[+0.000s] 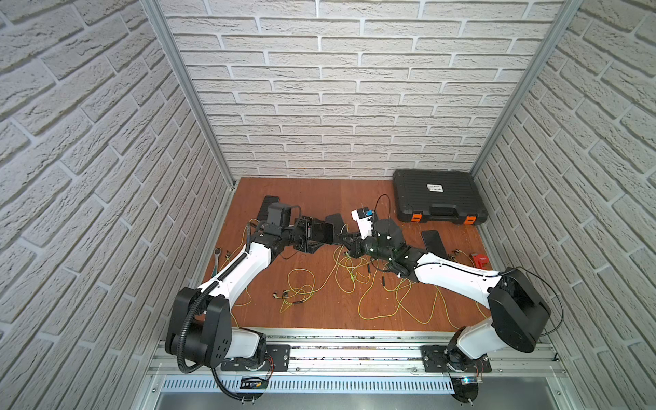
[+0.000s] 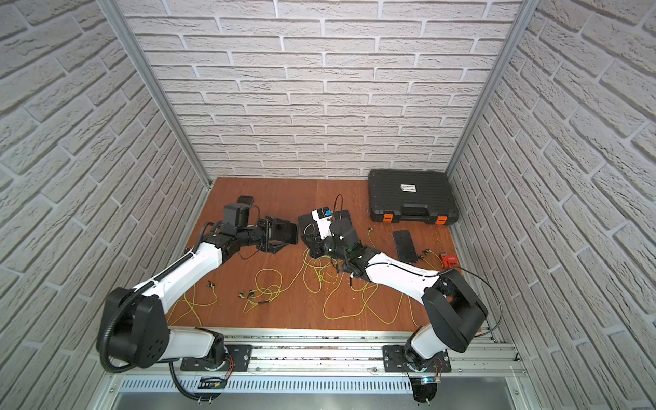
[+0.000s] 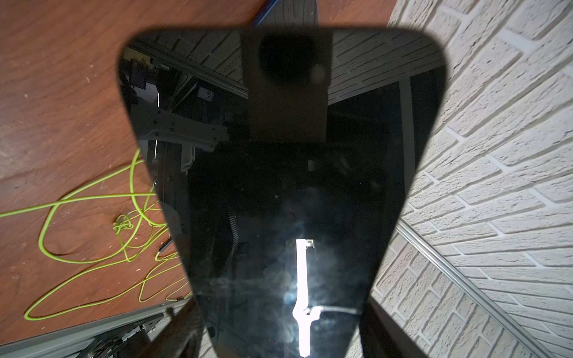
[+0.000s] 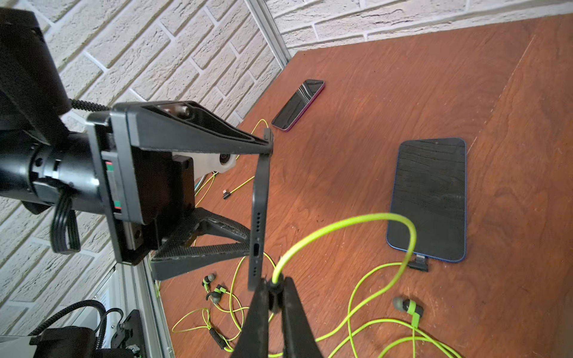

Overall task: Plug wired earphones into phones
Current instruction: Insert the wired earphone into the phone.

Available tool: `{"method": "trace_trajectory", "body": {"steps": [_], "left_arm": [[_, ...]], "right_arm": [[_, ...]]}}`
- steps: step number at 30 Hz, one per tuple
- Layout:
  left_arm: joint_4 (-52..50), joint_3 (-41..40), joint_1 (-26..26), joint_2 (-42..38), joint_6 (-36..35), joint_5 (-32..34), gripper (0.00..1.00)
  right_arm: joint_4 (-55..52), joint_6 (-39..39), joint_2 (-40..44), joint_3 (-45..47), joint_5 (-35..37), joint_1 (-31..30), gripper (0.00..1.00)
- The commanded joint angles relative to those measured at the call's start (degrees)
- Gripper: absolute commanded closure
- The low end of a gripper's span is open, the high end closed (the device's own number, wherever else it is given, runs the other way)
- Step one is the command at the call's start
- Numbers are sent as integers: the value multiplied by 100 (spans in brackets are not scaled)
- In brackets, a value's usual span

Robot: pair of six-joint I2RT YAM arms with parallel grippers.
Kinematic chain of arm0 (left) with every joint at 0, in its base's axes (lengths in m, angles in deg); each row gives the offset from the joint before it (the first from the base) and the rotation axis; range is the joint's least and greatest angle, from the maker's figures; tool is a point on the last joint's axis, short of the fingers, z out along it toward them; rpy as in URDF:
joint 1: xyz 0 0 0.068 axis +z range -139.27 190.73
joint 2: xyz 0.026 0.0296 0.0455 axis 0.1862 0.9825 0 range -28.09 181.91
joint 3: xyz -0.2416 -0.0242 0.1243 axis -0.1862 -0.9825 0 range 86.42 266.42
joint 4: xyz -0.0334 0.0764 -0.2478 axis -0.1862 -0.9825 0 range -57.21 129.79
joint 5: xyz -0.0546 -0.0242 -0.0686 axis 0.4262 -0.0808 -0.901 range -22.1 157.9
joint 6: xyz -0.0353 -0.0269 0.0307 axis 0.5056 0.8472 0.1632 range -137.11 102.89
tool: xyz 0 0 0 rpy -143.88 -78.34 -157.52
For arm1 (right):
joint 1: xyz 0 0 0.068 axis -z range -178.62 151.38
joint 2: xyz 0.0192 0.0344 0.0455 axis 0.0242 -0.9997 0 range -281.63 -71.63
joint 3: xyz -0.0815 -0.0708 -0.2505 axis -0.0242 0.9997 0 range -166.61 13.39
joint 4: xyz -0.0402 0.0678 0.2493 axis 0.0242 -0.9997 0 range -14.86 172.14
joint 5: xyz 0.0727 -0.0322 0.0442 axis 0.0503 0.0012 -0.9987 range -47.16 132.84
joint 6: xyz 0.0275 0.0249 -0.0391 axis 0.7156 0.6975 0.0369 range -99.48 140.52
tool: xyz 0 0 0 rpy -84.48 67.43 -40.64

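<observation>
My left gripper [image 1: 321, 232] [image 3: 282, 334] is shut across the width of a black phone [image 3: 279, 186] and holds it off the table. In the right wrist view that phone [image 4: 259, 210] stands edge-on, its port facing my right gripper [image 4: 274, 286]. The right gripper [image 2: 308, 245] is shut on the dark plug of a yellow-green earphone cord [image 4: 356, 220], just beside the phone's lower end. More earphones [image 1: 355, 277] lie tangled on the wooden floor. A blue-edged phone [image 4: 429, 198] lies flat with an angled plug [image 4: 419, 265] at its end. Another phone [image 1: 433, 243] lies to the right.
A ribbed black case with orange latches [image 1: 438, 197] stands at the back right. A small red object [image 1: 479, 261] lies by the right wall, a hand tool [image 1: 216, 253] by the left wall. A further phone [image 4: 299, 103] lies near the back-left corner. Brick walls close three sides.
</observation>
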Motion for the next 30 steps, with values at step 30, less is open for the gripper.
{"method": "trace_trajectory", "body": {"steps": [30], "left_arm": [[441,-32,53,-191,-94,-145,100]], "right_arm": [[690,73,-302,-82,-230,-81,94]]}}
